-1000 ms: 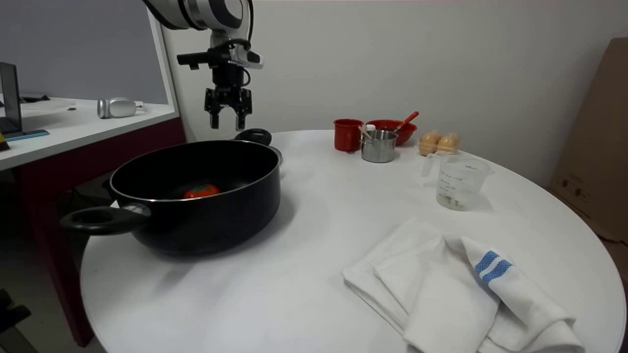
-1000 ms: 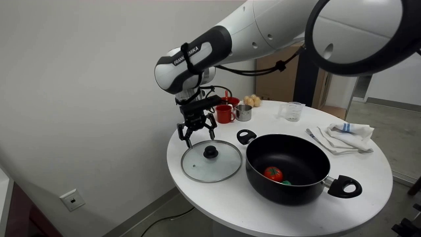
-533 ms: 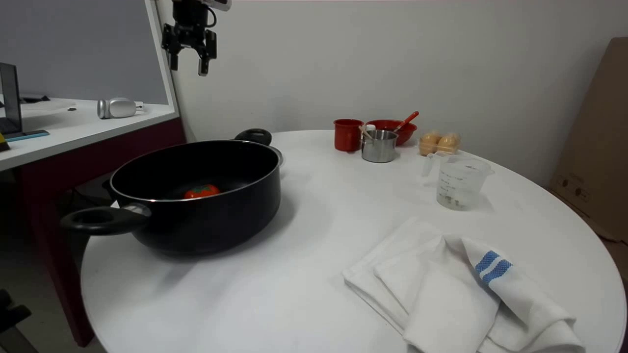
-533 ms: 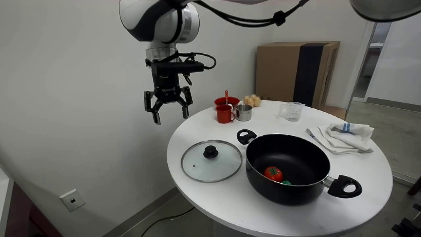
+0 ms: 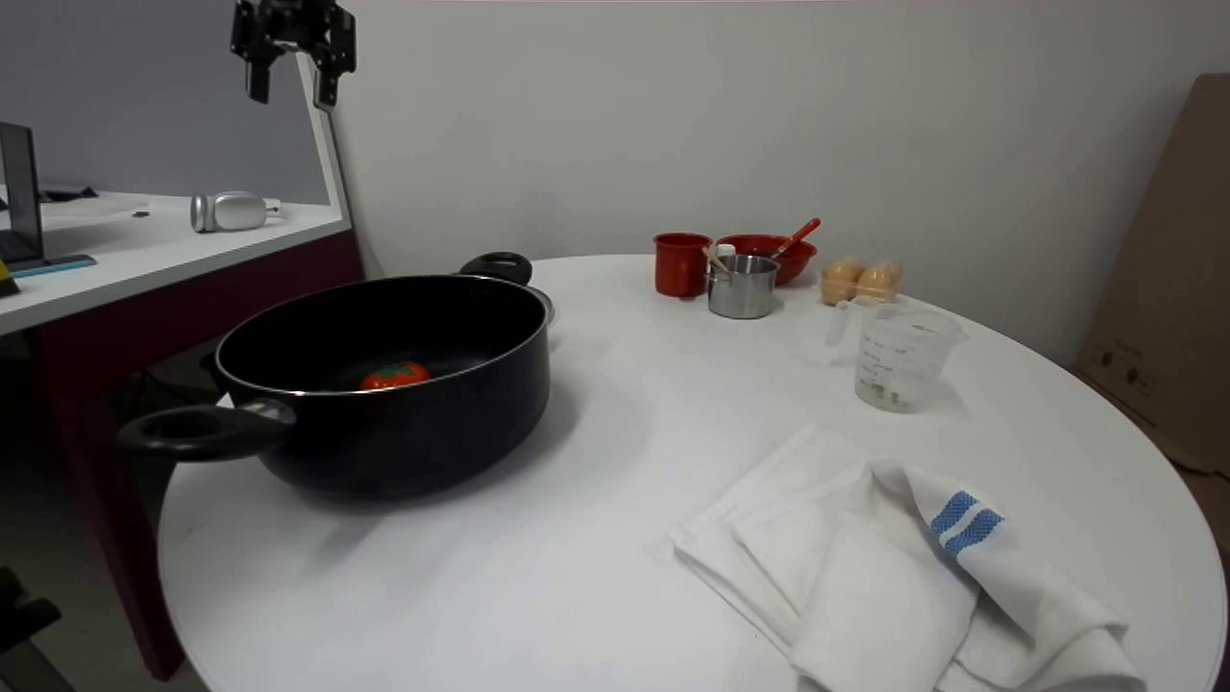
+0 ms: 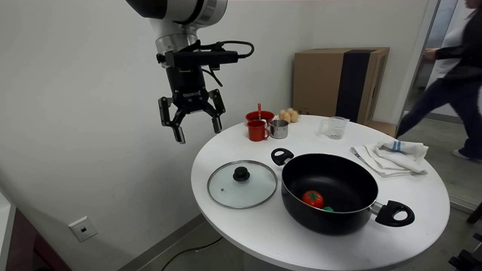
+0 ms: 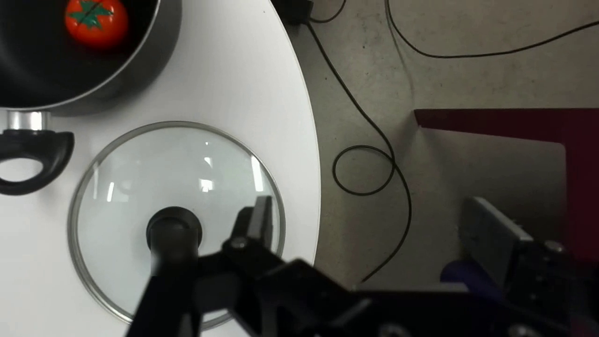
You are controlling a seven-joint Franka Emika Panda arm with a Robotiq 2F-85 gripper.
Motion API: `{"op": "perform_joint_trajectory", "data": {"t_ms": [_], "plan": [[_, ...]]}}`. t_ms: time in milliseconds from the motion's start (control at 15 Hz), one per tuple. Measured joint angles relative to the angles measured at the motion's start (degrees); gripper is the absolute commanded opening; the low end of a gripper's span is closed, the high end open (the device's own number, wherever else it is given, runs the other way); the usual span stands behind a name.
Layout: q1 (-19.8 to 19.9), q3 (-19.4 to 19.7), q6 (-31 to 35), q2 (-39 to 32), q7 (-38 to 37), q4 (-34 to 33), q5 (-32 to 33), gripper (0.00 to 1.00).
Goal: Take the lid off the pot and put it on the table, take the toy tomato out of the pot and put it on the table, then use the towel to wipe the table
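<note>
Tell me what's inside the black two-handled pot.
The black two-handled pot holds a red toy tomato and, beside it in an exterior view, a small green object. The pot itself hides that object's lower part, so I can't identify it.

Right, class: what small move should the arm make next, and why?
Probably swing the jaws over the tomato: the lid already lies on the table, the tomato sits in the uncovered pot, and the jaws, open and empty, hang away from it.
</note>
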State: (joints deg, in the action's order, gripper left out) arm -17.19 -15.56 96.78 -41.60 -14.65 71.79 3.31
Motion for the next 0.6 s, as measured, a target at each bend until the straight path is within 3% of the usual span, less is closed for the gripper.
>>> {"op": "perform_joint_trajectory", "data": {"t_ms": [400,600], "plan": [[-0.7,0.4,7.8,10.3,-5.5,16.9,-1.1,1.0],[-1.8,1.6,16.9,15.5,-8.8,25.8,-2.0,1.0]]}}
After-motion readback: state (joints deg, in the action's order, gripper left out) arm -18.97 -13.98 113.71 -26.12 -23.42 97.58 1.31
